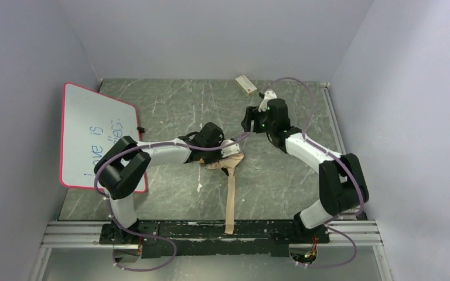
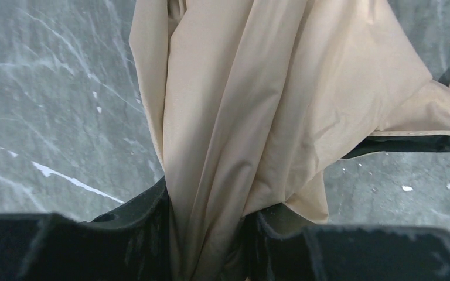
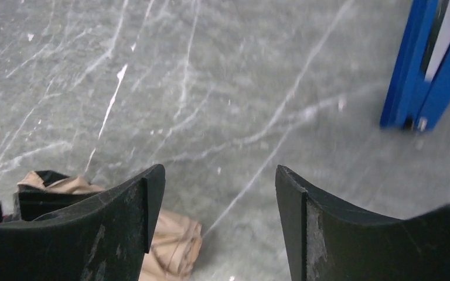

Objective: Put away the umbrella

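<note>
I see the grey marbled table with a pink-edged whiteboard at its left; the umbrella lies bunched near the centre, its long strap trailing toward the near edge; my left gripper is pinching the tan fabric between its fingers; my right gripper hangs just beyond the umbrella, fingers spread; a small box sits at the far edge.

Beige umbrella with black trim, grey white-veined table, red-edged whiteboard, blue writing
</note>
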Available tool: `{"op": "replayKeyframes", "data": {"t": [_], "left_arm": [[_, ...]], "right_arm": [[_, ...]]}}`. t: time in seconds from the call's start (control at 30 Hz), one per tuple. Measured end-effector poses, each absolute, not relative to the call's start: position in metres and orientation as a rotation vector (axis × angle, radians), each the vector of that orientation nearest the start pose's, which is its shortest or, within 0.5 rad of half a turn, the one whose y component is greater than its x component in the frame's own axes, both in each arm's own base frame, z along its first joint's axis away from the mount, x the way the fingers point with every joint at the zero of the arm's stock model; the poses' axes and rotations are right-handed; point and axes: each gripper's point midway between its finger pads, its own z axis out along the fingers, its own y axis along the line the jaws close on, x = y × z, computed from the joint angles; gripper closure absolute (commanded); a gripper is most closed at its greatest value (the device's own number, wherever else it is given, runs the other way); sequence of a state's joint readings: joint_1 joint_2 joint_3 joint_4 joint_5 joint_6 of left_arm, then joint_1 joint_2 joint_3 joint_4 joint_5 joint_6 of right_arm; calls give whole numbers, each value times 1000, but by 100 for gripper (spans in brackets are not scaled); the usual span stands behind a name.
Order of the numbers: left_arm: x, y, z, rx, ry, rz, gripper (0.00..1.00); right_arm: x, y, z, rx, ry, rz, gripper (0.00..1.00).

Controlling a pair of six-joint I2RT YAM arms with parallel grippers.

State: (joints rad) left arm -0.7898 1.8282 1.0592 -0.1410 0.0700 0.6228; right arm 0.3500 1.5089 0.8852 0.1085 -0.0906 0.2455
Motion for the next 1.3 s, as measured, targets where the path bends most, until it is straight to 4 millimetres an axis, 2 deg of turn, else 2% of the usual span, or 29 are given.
{"op": "replayKeyframes", "data": {"t": [0.17,0.3,0.53,0.7,0.97,1.3], "left_arm": [[316,-305,24,1635,1779,-21,95],[319,-307,26,1623,1716,81,95],[323,-311,28,1580,1626,222,95],[323,-311,31,1543,1555,316,95],[326,-302,33,1498,1480,435,95],[321,-301,34,1483,1401,542,95]], "right_arm": [[431,186,142,-469,2012,474,26],[438,195,143,-693,1964,527,25],[408,217,114,-1082,1945,712,26],[387,221,99,-1263,1926,811,26],[357,221,86,-1446,1876,870,23],[335,244,82,-1580,1808,900,19]]}}
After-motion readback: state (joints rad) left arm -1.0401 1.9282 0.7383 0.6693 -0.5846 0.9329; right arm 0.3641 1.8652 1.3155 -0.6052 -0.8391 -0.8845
